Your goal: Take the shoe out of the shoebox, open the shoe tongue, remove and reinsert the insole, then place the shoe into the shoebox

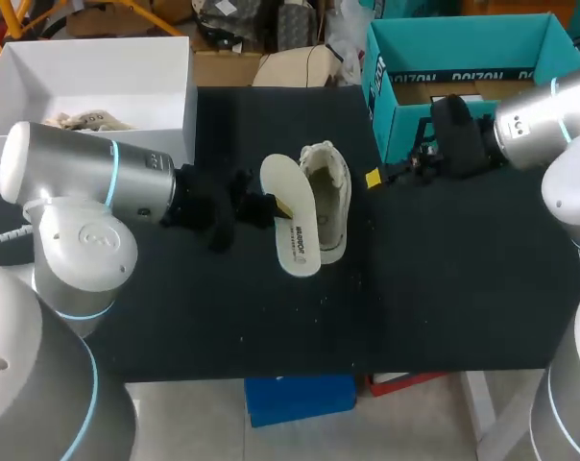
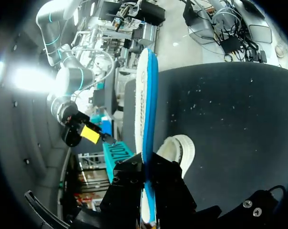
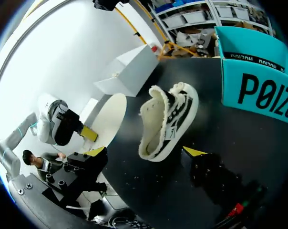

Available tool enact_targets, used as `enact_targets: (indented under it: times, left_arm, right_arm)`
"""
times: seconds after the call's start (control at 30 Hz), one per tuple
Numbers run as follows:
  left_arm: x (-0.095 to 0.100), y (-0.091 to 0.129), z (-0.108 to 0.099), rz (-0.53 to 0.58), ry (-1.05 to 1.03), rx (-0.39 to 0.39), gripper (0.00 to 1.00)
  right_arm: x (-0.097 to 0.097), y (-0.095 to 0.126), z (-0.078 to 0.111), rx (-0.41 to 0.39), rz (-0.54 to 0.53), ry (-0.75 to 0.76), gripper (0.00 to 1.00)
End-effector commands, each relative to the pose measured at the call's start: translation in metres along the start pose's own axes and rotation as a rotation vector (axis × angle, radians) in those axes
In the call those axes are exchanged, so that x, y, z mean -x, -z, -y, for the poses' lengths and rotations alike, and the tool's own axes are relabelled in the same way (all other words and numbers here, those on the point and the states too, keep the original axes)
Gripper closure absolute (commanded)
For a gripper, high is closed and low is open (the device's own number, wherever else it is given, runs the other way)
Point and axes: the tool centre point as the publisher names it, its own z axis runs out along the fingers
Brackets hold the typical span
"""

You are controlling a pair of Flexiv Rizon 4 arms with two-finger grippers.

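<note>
A cream shoe [image 1: 328, 200] stands upright on the black table [image 1: 444, 288], opening up. My left gripper [image 1: 271, 206] is shut on the white insole [image 1: 292, 219], held on edge just beside the shoe. From the left wrist the insole [image 2: 146, 109] stands edge-on between the fingers, blue underside showing, with the shoe [image 2: 181, 149] just past it. My right gripper [image 1: 378, 176] stands open right of the shoe. In the right wrist view its yellow tips are wide apart, short of the shoe [image 3: 169, 121], touching nothing. The teal shoebox [image 1: 463, 53] is back right.
A white open box [image 1: 127, 72] with crumpled paper [image 1: 88, 118] stands at the back left corner. The teal shoebox [image 3: 258, 86] rises close beside my right gripper. Bare black table spreads in front of the shoe toward the near edge.
</note>
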Motion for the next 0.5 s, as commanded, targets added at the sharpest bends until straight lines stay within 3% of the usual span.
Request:
enact_targets:
  times: [0.03,0.17,0.37,0.5]
  left_arm:
    - [-0.005,-0.003,0.005,-0.016,0.023,-0.12,1.0]
    - [-0.014,-0.006,0.01,0.017,0.103,-0.252,1.0]
    - [-0.012,-0.007,0.018,0.023,0.082,-0.314,1.0]
    - [-0.015,-0.011,0.025,-0.045,0.049,-0.33,1.0]
  right_arm:
    - [-0.002,0.004,0.008,-0.024,0.194,0.124,0.0]
    - [-0.002,0.007,0.016,-0.025,0.251,0.174,0.0]
    - [-0.002,0.012,0.024,0.032,0.297,0.234,0.0]
    - [-0.003,0.013,0.027,0.084,0.292,0.278,0.0]
